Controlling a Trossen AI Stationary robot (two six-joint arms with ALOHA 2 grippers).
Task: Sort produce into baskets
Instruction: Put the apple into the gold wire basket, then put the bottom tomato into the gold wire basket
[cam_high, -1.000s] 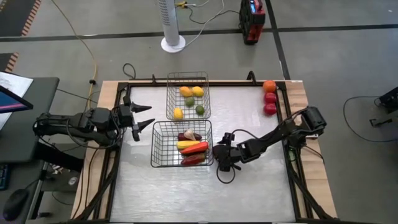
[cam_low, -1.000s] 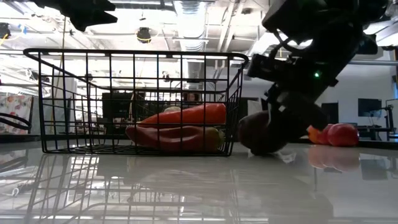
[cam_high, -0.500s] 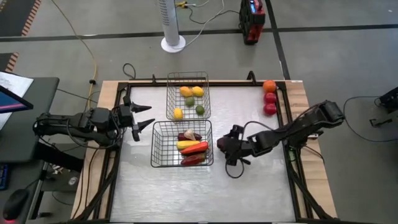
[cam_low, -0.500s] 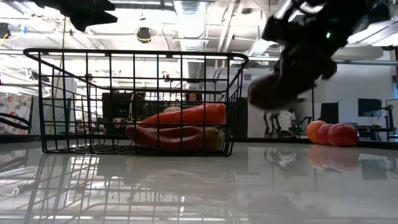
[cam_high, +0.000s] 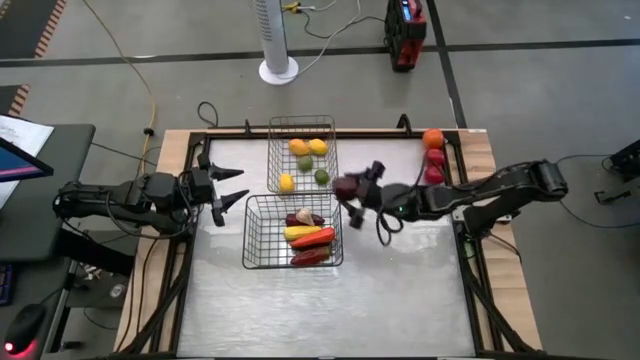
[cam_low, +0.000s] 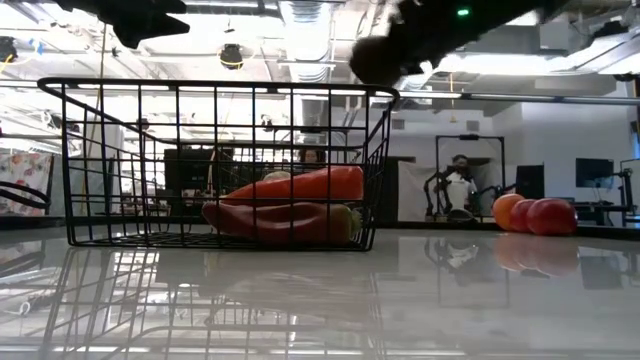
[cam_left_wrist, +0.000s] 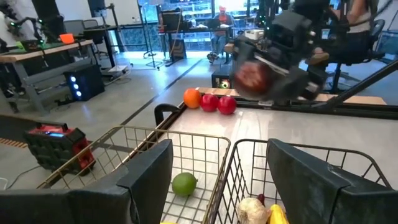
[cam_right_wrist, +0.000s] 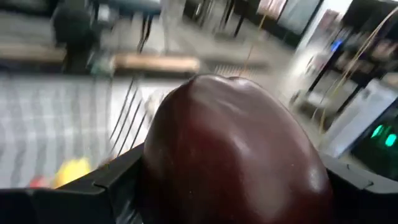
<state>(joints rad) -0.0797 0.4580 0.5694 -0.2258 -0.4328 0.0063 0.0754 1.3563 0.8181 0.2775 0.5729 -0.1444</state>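
Observation:
My right gripper (cam_high: 352, 189) is shut on a round dark purple produce piece (cam_high: 344, 186), held in the air between the silvery basket (cam_high: 302, 125) and the dark basket (cam_high: 262, 232), at their right side. The low view shows the piece (cam_low: 374, 57) above the dark basket's right rim (cam_low: 388, 92). My left gripper (cam_high: 240, 186) is open and empty, left of both baskets. The silvery basket holds round orange, yellow and green pieces. The dark basket holds long yellow and red pieces (cam_high: 311, 238). My right gripper pinches the round dark purple piece between its two fingers, one on each side of it (cam_right_wrist: 155, 168). The fingers (cam_right_wrist: 115, 183) come about level from the table's right side. The piece is lifted clear of the table and of both baskets.
One orange (cam_high: 432, 138) and two red round pieces (cam_high: 434, 166) lie in a row at the table's far right edge. The table's near half is bare (cam_high: 320, 310). A raised frame runs round the table (cam_high: 470, 270).
My right gripper has risen from the table by the dark basket's right side, carrying the dark purple piece. It has gone up and toward the far edge, now standing higher than the dark basket's rim. The piece went from resting on the table to lifted clear.

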